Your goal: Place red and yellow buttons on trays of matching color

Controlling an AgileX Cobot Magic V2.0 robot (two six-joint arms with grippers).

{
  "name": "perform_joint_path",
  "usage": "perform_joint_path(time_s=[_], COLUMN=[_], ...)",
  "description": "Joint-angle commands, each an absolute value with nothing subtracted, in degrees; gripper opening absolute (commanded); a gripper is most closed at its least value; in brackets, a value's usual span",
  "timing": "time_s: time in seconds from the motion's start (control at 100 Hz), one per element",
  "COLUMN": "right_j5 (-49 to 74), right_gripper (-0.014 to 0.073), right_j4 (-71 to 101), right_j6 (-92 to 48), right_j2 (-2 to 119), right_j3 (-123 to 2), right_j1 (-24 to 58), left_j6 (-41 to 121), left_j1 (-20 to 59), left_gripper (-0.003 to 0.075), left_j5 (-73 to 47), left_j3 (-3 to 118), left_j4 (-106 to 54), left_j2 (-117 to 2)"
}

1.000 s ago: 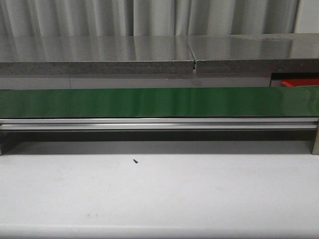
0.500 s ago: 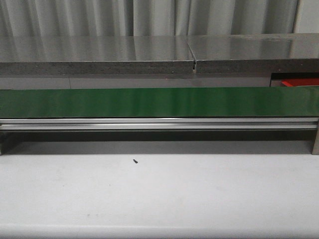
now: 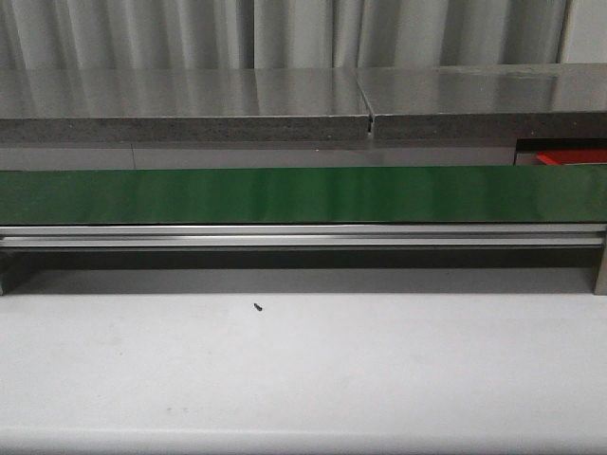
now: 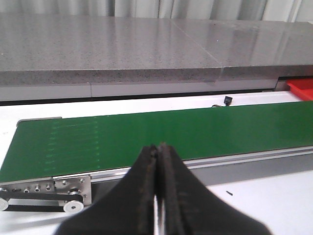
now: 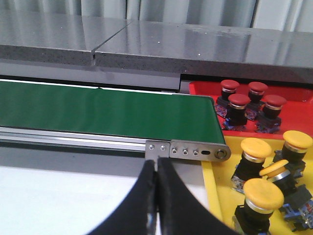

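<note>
green conveyor belt (image 3: 303,194) runs across front view, nothing on it. small dark speck (image 3: 257,306) on white table (image 3: 303,370) before belt. left gripper (image 4: 157,152) pressed together, holding nothing, over belt's near edge. right gripper (image 5: 156,164) also pressed together, empty, by belt's end roller. four red buttons (image 5: 239,101) sit in red tray (image 5: 200,88) beyond belt end. four yellow buttons (image 5: 256,148) in yellow tray (image 5: 218,188) just beside it, one tilted.

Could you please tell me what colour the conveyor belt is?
The conveyor belt is dark green, clearest in the front view.
</note>
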State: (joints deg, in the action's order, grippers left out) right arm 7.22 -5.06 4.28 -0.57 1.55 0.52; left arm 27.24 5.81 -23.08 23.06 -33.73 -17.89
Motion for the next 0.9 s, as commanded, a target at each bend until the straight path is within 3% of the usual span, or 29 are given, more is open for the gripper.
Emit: perform_joint_path(time_s=[0.0,0.74,0.89], right_j5=[2.35,2.45,2.45], right_gripper=[-0.0067,-0.0067,-0.0067], right_j4=[-5.95,-5.95,-5.95], right_j6=[4.44,4.44,4.44], right_j2=[-1.59,-1.59,-1.59], right_j3=[1.52,1.52,1.52], right_j1=[0.45,0.45,0.45], left_j6=[27.37,27.37,27.37], left_j1=[6.24,6.24,6.24], left_gripper=[-0.0019,-0.0019,-0.0019], left_j5=[-19.16,-19.02,-15.89], left_j3=[24.64,24.64,24.26], left_j4=[-35.13,-35.13,-29.2], left_j2=[-18.32,-18.32,-18.16])
